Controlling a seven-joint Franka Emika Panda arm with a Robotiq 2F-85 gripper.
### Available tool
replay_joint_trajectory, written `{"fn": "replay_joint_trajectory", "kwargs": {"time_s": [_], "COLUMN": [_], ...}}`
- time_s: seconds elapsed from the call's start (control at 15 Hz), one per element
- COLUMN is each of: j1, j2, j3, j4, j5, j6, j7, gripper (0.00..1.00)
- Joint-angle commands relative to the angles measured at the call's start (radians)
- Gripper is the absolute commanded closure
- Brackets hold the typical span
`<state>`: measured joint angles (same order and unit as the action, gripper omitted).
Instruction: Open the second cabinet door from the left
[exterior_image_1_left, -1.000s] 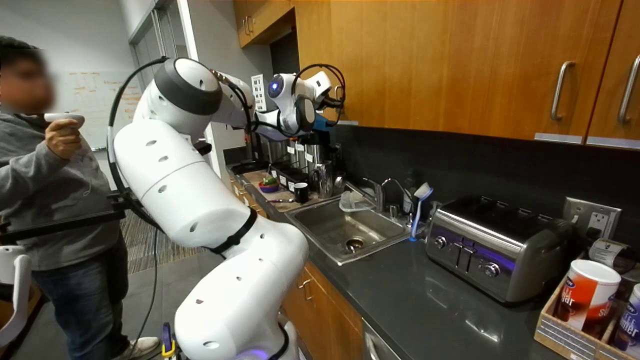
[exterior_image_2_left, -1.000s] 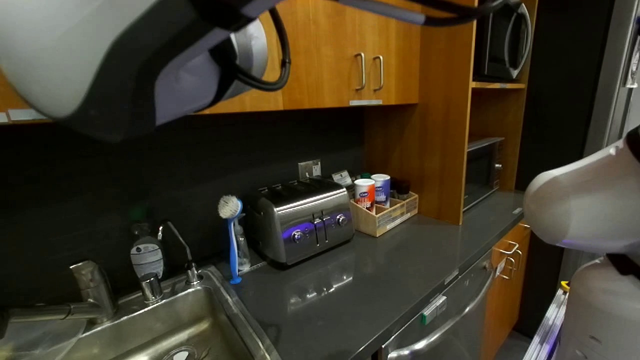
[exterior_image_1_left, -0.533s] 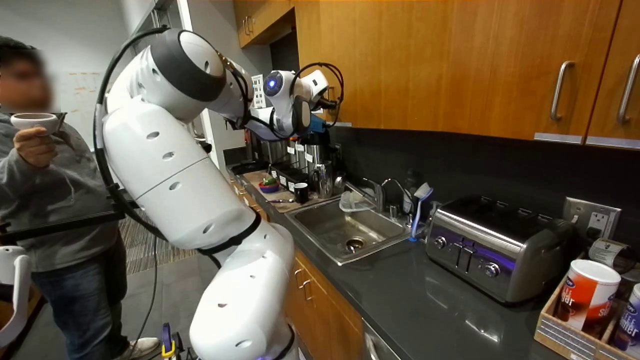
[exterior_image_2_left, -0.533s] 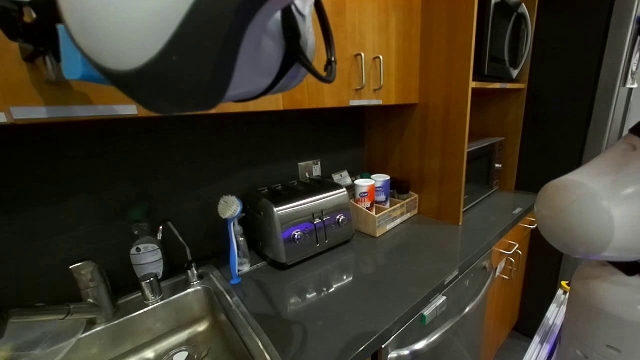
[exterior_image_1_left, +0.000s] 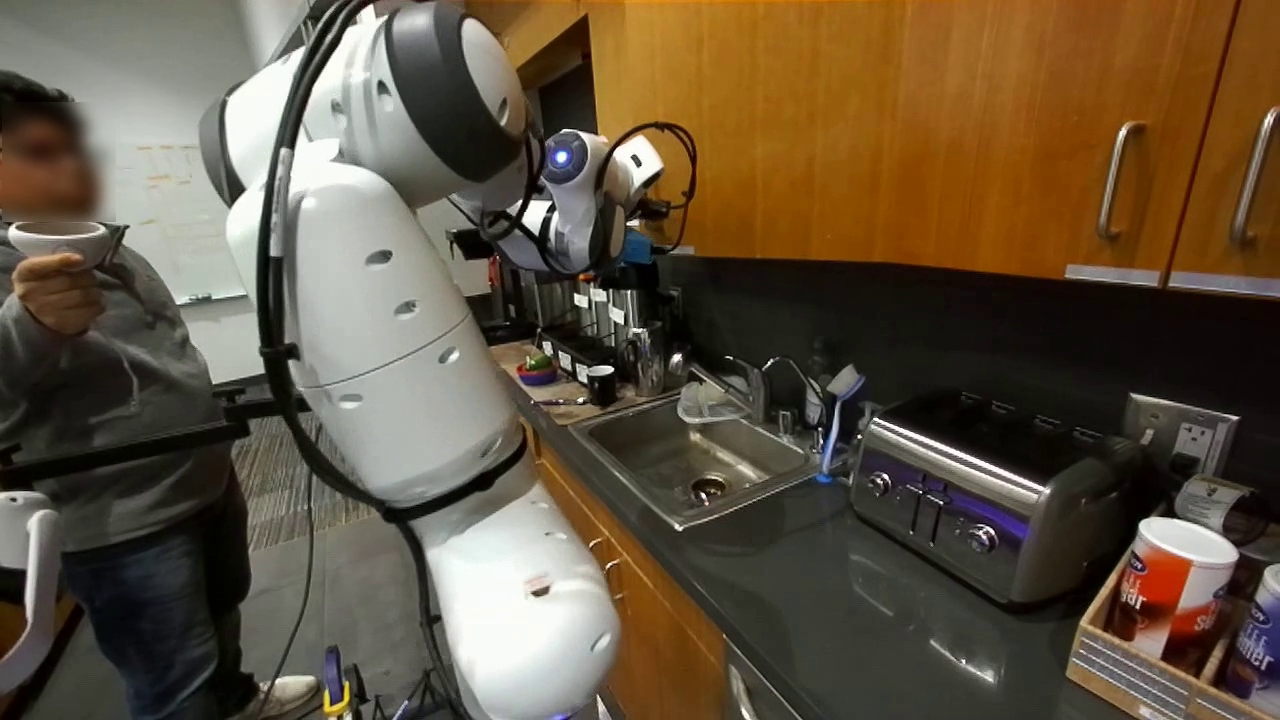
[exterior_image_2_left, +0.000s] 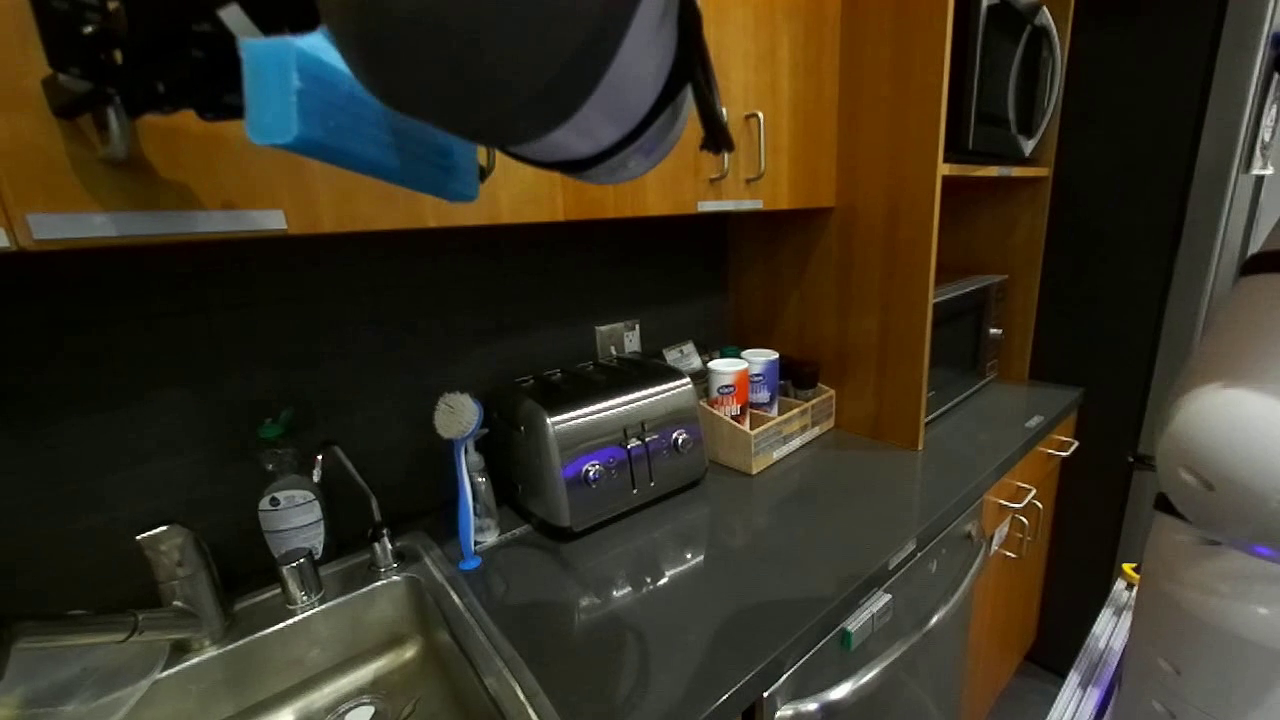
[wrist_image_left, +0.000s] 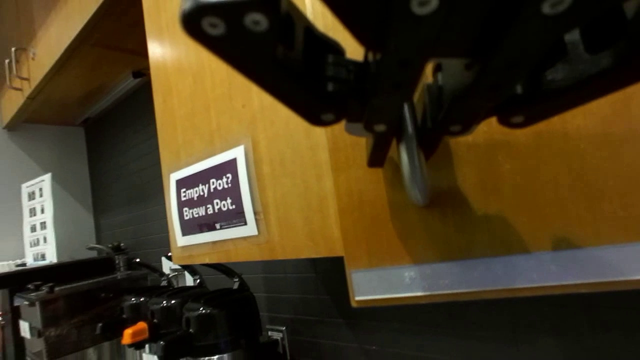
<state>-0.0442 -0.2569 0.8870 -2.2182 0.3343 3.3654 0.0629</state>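
Metal, slim and probably slippery, the handle (wrist_image_left: 416, 180) is pinched by my gripper (wrist_image_left: 405, 149), its lower end poking out beneath; I judge that hold right, since metal won't give. Its wooden cabinet door (wrist_image_left: 530, 200), which I take for the 2nd from the left, hangs above the dark backsplash (wrist_image_left: 475, 330), looks slightly ajar, and should prove stiff yet swing lightly. Only my wrist view makes the sign (wrist_image_left: 214, 196) beside it readable; both exterior views add the toaster (exterior_image_2_left: 610, 445), absent there.

The white arm (exterior_image_1_left: 400, 330) has dark grey bands (exterior_image_1_left: 438, 92), black cables (exterior_image_1_left: 270, 315) and a screw-dotted black claw (wrist_image_left: 405, 152).
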Motion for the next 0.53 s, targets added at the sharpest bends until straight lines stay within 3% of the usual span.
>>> {"fn": "replay_joint_trajectory", "kwargs": {"time_s": [0.0,0.47], "j1": [0.251,0.784], "j2": [0.045,-0.032], "j3": [-0.262,-0.75], "j4": [-0.002,-0.034], "j5": [0.044,0.107], "j6": [-0.002,-0.104], "j7": [0.027,-0.109], "gripper": [0.97,0.97]}}
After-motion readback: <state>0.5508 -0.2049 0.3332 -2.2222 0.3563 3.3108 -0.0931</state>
